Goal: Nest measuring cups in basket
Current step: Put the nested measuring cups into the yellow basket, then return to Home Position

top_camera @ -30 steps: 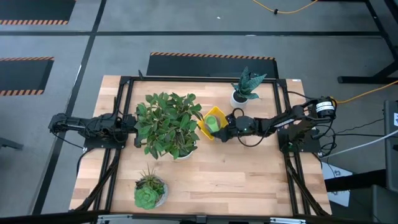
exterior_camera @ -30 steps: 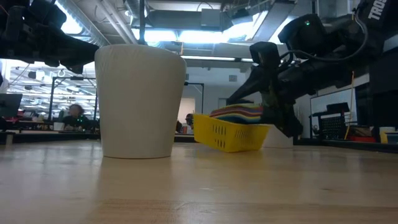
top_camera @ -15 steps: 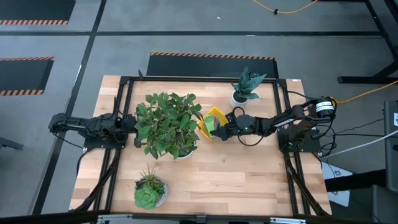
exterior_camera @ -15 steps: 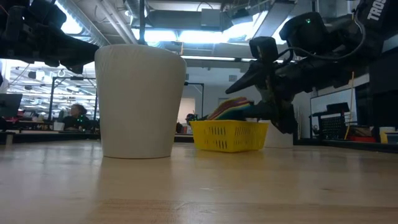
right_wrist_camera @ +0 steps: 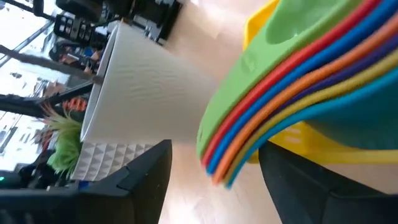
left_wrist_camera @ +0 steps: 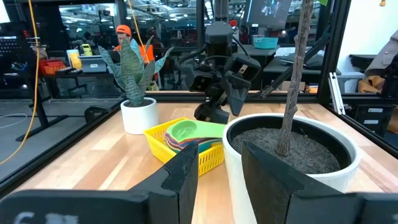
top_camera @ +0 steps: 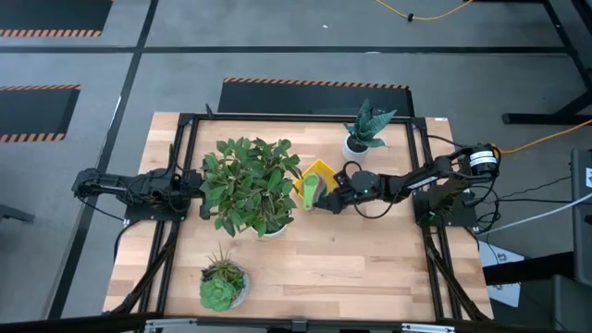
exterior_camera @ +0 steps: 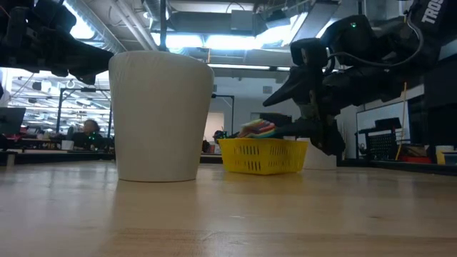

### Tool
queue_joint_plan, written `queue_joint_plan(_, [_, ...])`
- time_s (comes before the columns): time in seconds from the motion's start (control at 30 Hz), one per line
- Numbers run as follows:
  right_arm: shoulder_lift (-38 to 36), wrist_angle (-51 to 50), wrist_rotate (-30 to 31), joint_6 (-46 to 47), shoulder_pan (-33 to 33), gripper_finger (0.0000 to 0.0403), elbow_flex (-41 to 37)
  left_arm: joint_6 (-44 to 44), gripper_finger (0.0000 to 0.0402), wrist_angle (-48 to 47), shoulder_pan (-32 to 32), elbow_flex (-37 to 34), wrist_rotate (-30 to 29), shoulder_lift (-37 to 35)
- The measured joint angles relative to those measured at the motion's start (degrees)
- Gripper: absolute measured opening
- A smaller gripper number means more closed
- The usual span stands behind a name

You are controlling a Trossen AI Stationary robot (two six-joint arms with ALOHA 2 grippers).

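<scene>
Bright overhead light, blurred foreground

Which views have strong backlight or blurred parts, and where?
Low view: bright ceiling lights behind leave the right end effector a dark silhouette, while the yellow basket stays readable. Right wrist view: the stacked measuring cups are very close and soft-edged. Left wrist view: the white pot nearby is sharp, the room behind hazier.

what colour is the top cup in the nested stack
Green: the top plastic measuring cup in the stack, clearest in the left wrist view.
</scene>
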Motion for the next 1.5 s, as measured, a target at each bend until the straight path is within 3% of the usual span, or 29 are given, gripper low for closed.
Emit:
queue_joint_plan(0.23, [0.00,0.04,-2.09,0.15,-0.02,0.0244,0.00,0.00,0.0117,0.00,-0.01,-0.01,0.00,0.01])
queue_joint_plan(0.57, [0.00,0.04,-16.43,0.24,0.00,0.0244,0.00,0.00,0.0117,0.00,0.00,0.00,0.00,0.00])
queue_joint_plan(0.73, [0.00,0.08,-19.83,3.14,0.02,0.0244,0.00,0.00,0.0117,-0.02,0.00,-0.01,-0.01,0.01])
queue_joint_plan(0.97, [0.00,3.11,-15.55,2.32,1.29,0.0244,0.00,0.00,0.0117,-0.02,-0.01,0.00,0.00,0.02])
queue_joint_plan(1.3, [0.00,16.84,-9.93,-12.22,3.08,0.0243,-0.02,0.00,0.0117,-0.02,-0.01,-0.01,0.00,0.01])
queue_joint_plan(1.5, [-0.02,25.98,-9.92,-18.55,2.43,0.0208,-0.02,0.00,0.0117,0.00,-0.02,-0.01,0.00,0.02])
